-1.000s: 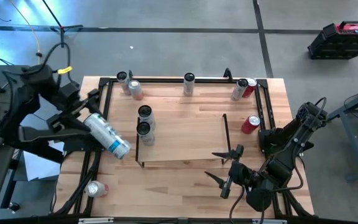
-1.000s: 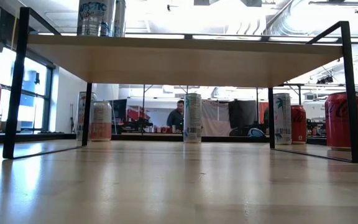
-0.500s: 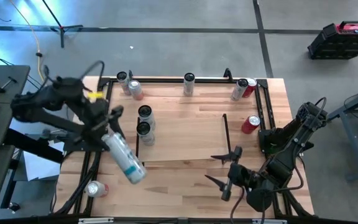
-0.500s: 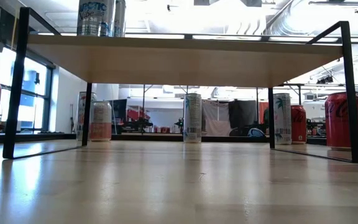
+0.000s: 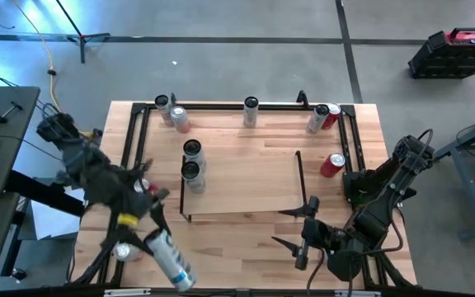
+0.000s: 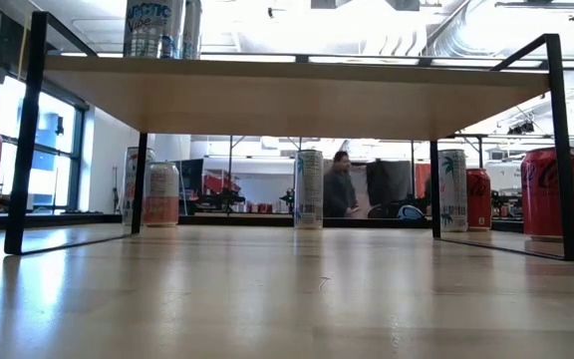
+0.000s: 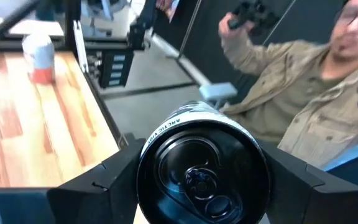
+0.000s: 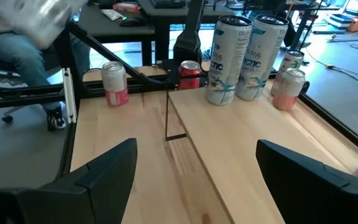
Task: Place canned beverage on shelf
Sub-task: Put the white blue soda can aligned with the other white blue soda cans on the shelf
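The light-wood tabletop edged with black rails (image 5: 246, 247) fills the middle of the high view. On it stands the shelf (image 5: 242, 177), a low rectangular light-wood board with thin black wire end frames. Two tall pale cans (image 5: 191, 162) already stand at the shelf's left end. Other cans ring the table: some along the far rail, a red can (image 5: 331, 165) on the table just right of the shelf, and a pinkish can (image 5: 125, 251) standing near the left front corner.

The left gripper (image 5: 157, 242) hangs over the table's front left edge, well apart from the shelf. It is clenched around a tall white-and-blue beverage can (image 5: 170, 260), which is tilted and points off the front edge. The left wrist view shows the fingers pressed against both sides of the can's top. A seated person in a tan jacket (image 7: 303, 106) shows beyond.

The right gripper (image 5: 302, 233) waits near the front right with its fingers spread and nothing between them.

The step in hand appears to be carrying the can. The next move probably calls for swinging it back over the shelf, righting it, and lowering it onto bare board beside the two standing cans.
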